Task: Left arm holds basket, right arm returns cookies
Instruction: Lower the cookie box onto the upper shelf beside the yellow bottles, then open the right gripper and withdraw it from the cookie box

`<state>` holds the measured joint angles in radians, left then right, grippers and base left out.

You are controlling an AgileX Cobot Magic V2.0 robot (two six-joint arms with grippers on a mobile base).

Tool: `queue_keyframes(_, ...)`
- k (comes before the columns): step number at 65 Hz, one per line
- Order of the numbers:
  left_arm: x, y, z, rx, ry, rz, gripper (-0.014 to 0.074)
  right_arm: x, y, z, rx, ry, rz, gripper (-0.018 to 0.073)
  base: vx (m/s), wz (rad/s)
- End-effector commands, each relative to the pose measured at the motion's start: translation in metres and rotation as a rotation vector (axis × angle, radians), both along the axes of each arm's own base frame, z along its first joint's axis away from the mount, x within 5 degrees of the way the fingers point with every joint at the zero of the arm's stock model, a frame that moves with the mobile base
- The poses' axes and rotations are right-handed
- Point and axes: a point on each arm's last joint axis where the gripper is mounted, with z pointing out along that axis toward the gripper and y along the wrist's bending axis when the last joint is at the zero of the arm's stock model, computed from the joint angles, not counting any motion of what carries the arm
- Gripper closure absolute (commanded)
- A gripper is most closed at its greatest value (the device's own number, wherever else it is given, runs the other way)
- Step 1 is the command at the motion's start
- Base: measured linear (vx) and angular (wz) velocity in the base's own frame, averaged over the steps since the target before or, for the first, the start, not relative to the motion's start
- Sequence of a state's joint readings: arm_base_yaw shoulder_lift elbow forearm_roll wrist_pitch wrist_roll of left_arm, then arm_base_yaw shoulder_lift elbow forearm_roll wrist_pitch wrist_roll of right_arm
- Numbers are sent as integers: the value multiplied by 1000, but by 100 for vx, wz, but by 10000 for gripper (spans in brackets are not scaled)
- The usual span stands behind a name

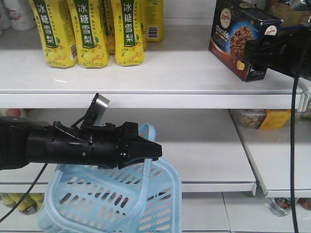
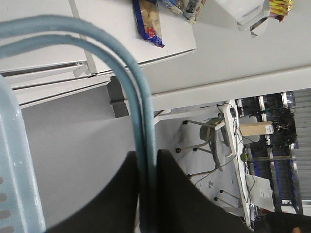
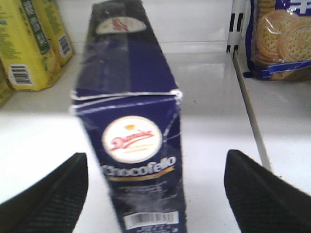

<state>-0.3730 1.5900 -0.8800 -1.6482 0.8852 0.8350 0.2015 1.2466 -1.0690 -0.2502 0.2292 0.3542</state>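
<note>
Standing upright on the white top shelf, the navy "Chocofello" cookies carton sits between the right gripper's spread fingers. Left gripper clamps the light-blue slotted plastic basket's handle.

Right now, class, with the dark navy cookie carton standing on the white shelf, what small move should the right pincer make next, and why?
Probably draw the right pincer straight back from the shelf. The dark navy cookie carton stands on the white shelf, and the right wrist view shows both open fingers clear of its sides, so the carton looks released.
</note>
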Motion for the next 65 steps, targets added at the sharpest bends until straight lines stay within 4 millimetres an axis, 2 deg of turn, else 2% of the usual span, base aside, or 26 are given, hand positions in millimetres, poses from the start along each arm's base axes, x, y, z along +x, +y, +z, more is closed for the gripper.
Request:
queue_keyframes(1,7,1,32,-108,-103,71,599,-16,0,29,4,-120,21,21,0,0)
queue_keyframes(17,7,1,32,-108,-103,71,599,-47,-9,44,-5,-96,-11,21,0,0)
queue_keyframes(26,7,1,32,-108,-103,71,599,-72,-16,51,-29,-132,-11,21,0,0)
queue_keyframes(32,7,1,32,-108,-103,71,599,-92,-20,50,-32,-147,-13,21,0,0)
queue_keyframes(40,7,1,32,-108,-103,71,599,-121,-27,38,-26,-153,-17,21,0,0)
queue_keyframes(52,7,1,32,-108,-103,71,599,-175,-39,25,-12,-210,-30,21,0,0)
queue_keyframes(65,7,1,32,-108,-103,71,599,-227,-53,-2,-10,-244,-52,21,0,0)
